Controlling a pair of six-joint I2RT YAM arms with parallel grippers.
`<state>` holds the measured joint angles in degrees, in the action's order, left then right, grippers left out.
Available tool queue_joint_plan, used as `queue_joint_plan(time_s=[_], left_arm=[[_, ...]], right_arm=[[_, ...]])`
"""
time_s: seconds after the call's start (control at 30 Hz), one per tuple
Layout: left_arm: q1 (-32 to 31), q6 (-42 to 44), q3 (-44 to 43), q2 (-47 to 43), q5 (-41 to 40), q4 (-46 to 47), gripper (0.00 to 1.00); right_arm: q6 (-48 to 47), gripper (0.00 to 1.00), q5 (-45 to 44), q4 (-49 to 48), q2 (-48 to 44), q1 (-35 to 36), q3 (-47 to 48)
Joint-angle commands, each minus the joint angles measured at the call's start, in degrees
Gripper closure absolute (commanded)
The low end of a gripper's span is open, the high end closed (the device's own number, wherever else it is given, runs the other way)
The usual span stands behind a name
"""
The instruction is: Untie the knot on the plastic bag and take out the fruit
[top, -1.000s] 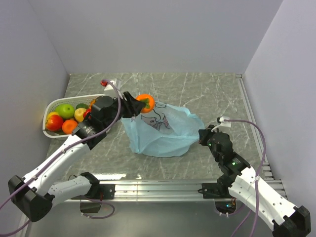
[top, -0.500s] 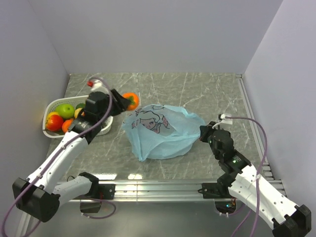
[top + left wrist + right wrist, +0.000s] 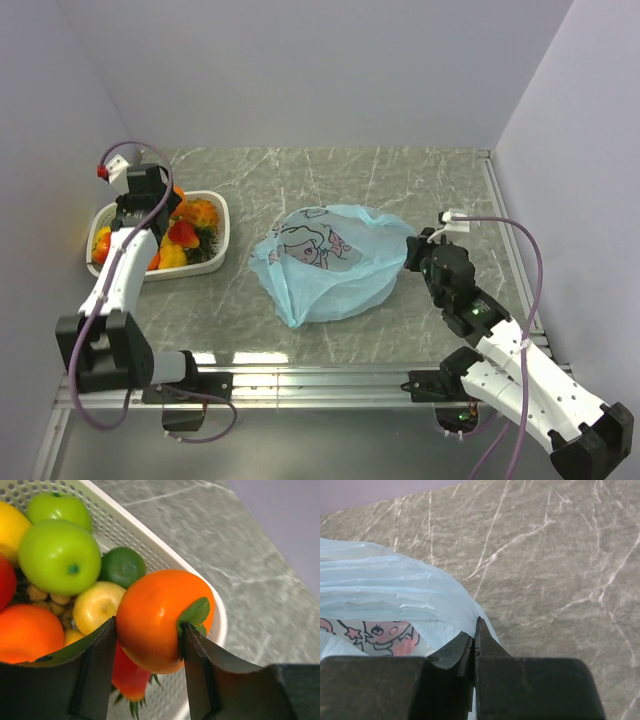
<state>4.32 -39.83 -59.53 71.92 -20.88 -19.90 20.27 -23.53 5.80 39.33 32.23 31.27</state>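
Note:
The pale blue plastic bag [image 3: 330,262] lies crumpled mid-table with its cartoon print facing up. I see no knot on it. My right gripper [image 3: 412,258] is shut on the bag's right edge; in the right wrist view the jaws [image 3: 474,630] pinch the thin plastic [image 3: 395,597]. My left gripper [image 3: 150,195] is shut on an orange persimmon with a green top [image 3: 160,615] and holds it above the white basket [image 3: 222,215]. No fruit shows inside the bag.
The basket's rim [image 3: 165,555] holds a green apple [image 3: 59,555], a dark green lime [image 3: 122,566], a yellow fruit [image 3: 97,605], a red strawberry piece [image 3: 130,680] and an orange pineapple-like fruit [image 3: 200,212]. Walls stand close on the left, back and right.
My left arm swung left from the bag to above the basket, carrying the persimmon. The bag stayed in about the same place. My right gripper kept its hold on the bag.

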Motion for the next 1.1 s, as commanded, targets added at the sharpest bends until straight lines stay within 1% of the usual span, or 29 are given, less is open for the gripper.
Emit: queue_joint_plan(time_s=[0.0, 0.17, 0.27, 0.4, 0.5, 0.57, 0.6, 0.77, 0.8, 0.9, 0.93, 1.0, 1.07], left_arm=[[2.27, 1.95, -5.68, 5.76, -2.59, 0.92, 0.87], [3.59, 2.04, -12.53, 15.16, -3.46, -2.41, 0.83], [4.21, 1.87, -14.82, 18.51, -5.21, -4.53, 0.82], [4.21, 3.0, -15.62, 20.54, -6.71, -4.8, 0.77], [4.47, 3.71, -16.76, 22.47, -5.23, -6.37, 0.66], [4.38, 3.97, -18.16, 23.96, -3.82, -7.43, 0.63], [4.47, 4.15, -18.43, 24.23, -2.68, -7.78, 0.59], [4.47, 5.47, -20.54, 27.04, -2.23, -10.24, 0.47], [4.47, 5.56, -20.89, 27.39, -2.32, -10.51, 0.4], [4.47, 5.56, -21.68, 27.75, -1.79, -10.86, 0.29], [4.47, 5.56, -21.86, 27.49, -1.53, -10.77, 0.21], [4.47, 5.47, -22.21, 26.87, -1.35, -10.95, 0.12], [4.47, 5.47, -23.0, 26.08, -1.09, -11.12, 0.08]], right_arm=[[-3.13, 1.0, -1.08, -0.88, 1.27, -0.23, 3.1], [-3.22, 1.0, -1.17, -1.41, 2.15, -0.15, 2.66], [-3.66, 1.0, -1.34, -1.41, 2.42, -0.32, 2.4], [-3.84, 1.0, -1.78, -1.93, 2.68, -0.32, 1.61], [-3.84, 1.0, -1.52, -2.37, 3.12, -0.41, 1.52], [-4.1, 1.0, -1.43, -2.46, 3.21, -0.32, 1.69], [-4.1, 1.0, -1.43, -2.64, 3.29, -0.41, 1.61], [-4.19, 1.0, -1.43, -2.99, 2.94, -0.41, 1.34], [-4.19, 1.0, -1.43, -2.99, 2.86, -0.5, 1.34], [-4.28, 1.0, -1.61, -3.08, 2.68, -0.41, 1.25], [-4.28, 1.0, -1.69, -2.9, 2.59, -0.5, 1.25], [-4.28, 1.0, -1.7, -2.99, 2.33, -0.5, 1.25], [-4.28, 1.0, -1.61, -2.9, 2.15, -0.5, 1.17]])
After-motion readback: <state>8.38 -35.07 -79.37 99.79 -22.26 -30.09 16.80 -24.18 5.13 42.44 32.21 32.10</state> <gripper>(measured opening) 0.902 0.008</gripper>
